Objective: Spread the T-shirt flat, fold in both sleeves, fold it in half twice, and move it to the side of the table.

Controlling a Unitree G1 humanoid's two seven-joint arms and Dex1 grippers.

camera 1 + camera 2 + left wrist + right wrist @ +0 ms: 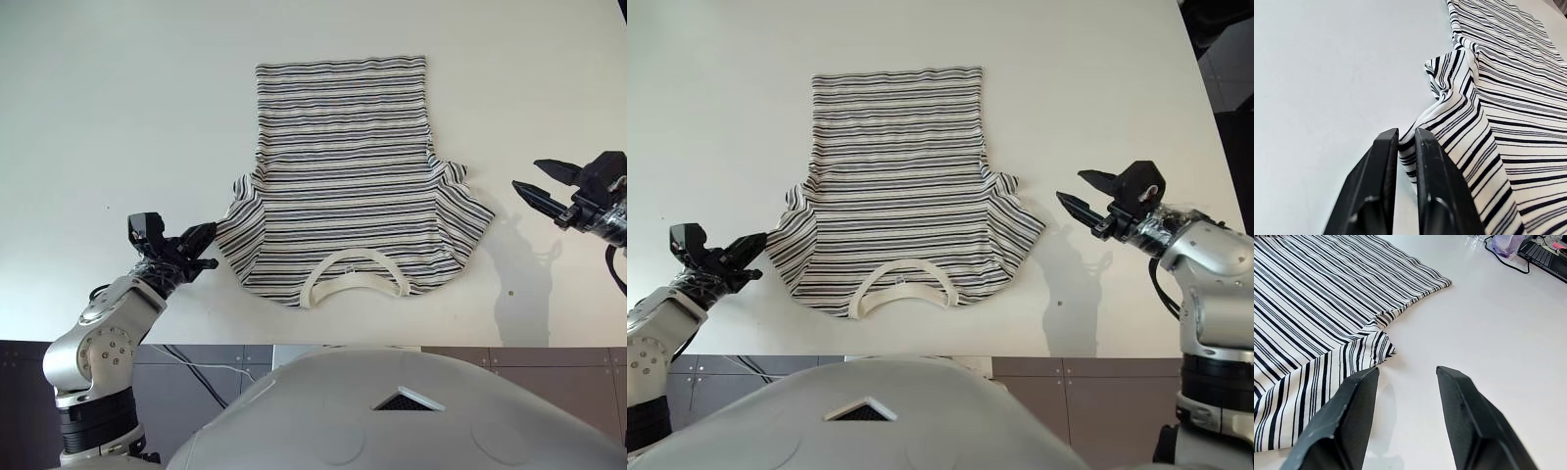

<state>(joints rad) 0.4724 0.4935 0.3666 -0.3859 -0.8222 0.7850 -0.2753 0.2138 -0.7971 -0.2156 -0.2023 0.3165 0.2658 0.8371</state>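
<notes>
Striped T-shirt point(343, 186), left fingers point(1383, 166) pinching sleeve point(235, 227) edge

Head stereo looks down; wrist cams low, seemingly near T-shirt point(343, 176).

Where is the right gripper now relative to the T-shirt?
In the right eye view the right gripper is open on the robot's right, just beyond the right sleeve of the T-shirt, with bare table between them.

Striped T-shirt point(896, 186), spread on white table point(715, 117)
</notes>
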